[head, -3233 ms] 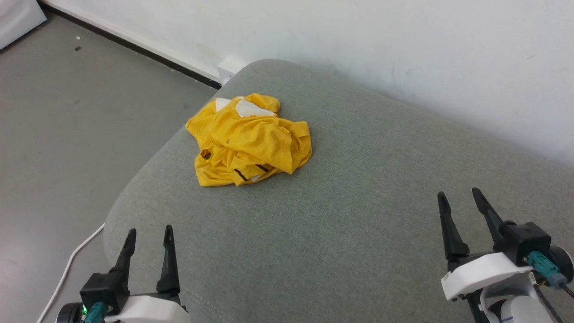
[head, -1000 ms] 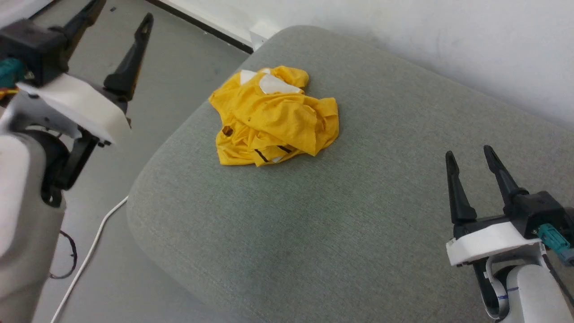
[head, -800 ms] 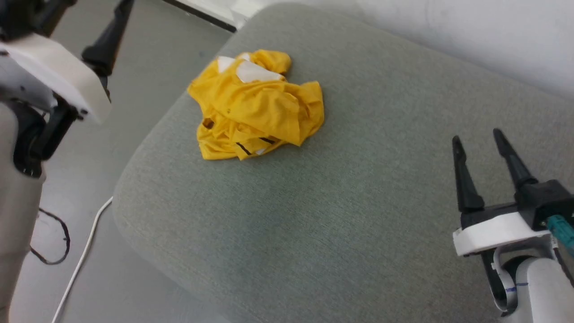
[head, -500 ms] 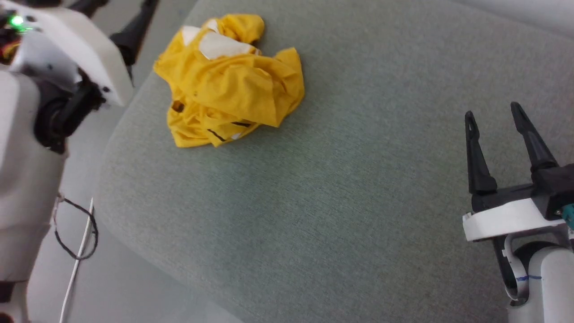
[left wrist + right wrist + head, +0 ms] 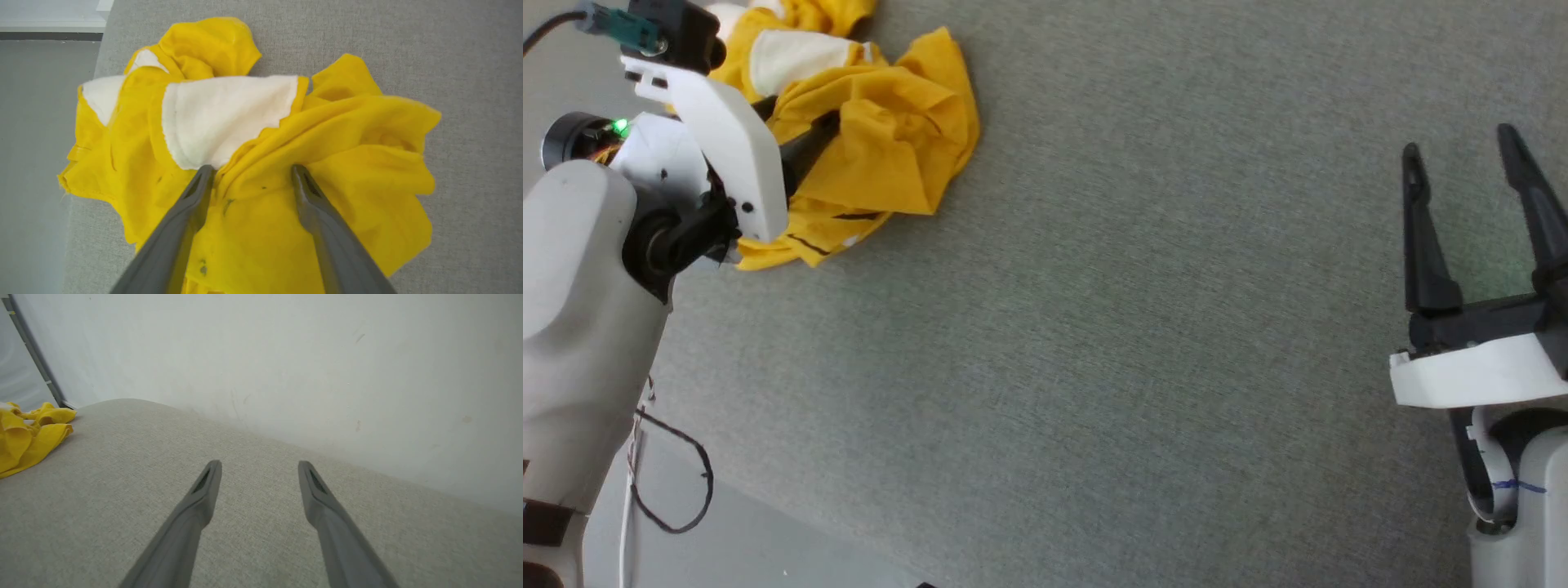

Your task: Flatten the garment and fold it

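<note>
A small yellow shirt (image 5: 882,155) lies crumpled in a heap at about eleven o'clock in the head view, near the left edge of a grey-green cushion (image 5: 1135,327); the bare floor (image 5: 32,143) begins just beyond that edge. The left gripper (image 5: 252,171) reaches over the heap with its two dark fingers spread apart, a raised ridge of yellow cloth between them; nothing is grasped yet, and it appears the tips rest on the fabric, though they may hover just above it. This placement likely sets up a pinch on that ridge, so the bundle can be lifted and shaken out before flattening. A white patch (image 5: 220,118) lies at twelve o'clock from the fingertips; thin dark stripes (image 5: 849,217) show at the heap's near edge. The right gripper (image 5: 1458,143) waits at three o'clock, well apart from the shirt, fingers released and empty above bare cushion, probably ready to take a second corner; a pale wall (image 5: 286,355) rises behind it. No brand, label or readable writing is visible anywhere.
</note>
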Tool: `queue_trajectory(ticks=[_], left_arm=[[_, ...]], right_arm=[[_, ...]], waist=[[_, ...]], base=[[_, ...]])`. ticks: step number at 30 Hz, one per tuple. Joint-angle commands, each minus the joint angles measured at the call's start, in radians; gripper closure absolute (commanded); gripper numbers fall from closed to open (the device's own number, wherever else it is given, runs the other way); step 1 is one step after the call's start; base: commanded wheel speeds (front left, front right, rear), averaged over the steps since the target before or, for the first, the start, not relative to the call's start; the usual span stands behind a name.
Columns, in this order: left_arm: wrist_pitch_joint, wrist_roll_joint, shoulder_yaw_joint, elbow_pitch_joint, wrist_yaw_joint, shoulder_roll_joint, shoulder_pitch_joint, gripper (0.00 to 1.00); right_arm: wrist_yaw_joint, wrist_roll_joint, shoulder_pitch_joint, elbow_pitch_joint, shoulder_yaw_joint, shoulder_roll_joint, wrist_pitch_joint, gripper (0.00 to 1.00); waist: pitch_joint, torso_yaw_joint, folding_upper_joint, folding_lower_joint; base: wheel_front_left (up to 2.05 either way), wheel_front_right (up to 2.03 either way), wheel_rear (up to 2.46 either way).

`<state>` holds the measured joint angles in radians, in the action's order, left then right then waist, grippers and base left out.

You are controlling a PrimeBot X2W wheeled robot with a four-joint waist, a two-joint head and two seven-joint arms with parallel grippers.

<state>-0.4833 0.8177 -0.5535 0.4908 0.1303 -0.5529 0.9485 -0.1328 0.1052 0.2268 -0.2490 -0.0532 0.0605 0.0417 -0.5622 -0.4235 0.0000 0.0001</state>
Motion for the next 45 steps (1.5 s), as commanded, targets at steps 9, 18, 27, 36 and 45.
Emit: queue_trajectory(ticks=[9, 18, 27, 36, 45], left_arm=[[0.048, 0.037, -0.069, 0.033, 0.000, 0.014, -0.014, 1.00], [0.132, 0.054, -0.074, 0.048, 0.000, -0.049, 0.007, 1.00], [0.161, 0.049, -0.020, 0.001, -0.024, -0.150, 0.040, 1.00], [0.042, 0.070, 0.022, -0.163, -0.063, -0.239, 0.137, 1.00], [-0.086, 0.088, 0.011, -0.331, -0.083, -0.209, 0.274, 1.00]], right_arm=[[0.002, -0.003, 0.011, -0.024, -0.002, 0.012, -0.010, 0.00], [0.002, -0.017, 0.022, 0.006, -0.002, 0.004, 0.019, 0.00], [0.002, -0.059, -0.003, 0.093, -0.026, -0.009, 0.090, 0.00], [0.002, -0.160, -0.042, 0.200, -0.052, -0.010, 0.164, 0.00], [0.002, -0.216, -0.077, 0.265, -0.070, -0.010, 0.203, 0.00]], waist=[[-0.049, 0.055, 0.0000, -0.0001], [0.017, 0.069, 0.0000, -0.0001], [0.140, 0.102, 0.0000, -0.0001], [0.292, 0.152, 0.0000, -0.0001], [0.394, 0.228, 0.0000, -0.0001]], base=[[0.00, 0.00, 0.00], [0.00, 0.00, 0.00], [0.00, 0.00, 0.00], [0.00, 0.00, 0.00], [0.00, 0.00, 0.00]])
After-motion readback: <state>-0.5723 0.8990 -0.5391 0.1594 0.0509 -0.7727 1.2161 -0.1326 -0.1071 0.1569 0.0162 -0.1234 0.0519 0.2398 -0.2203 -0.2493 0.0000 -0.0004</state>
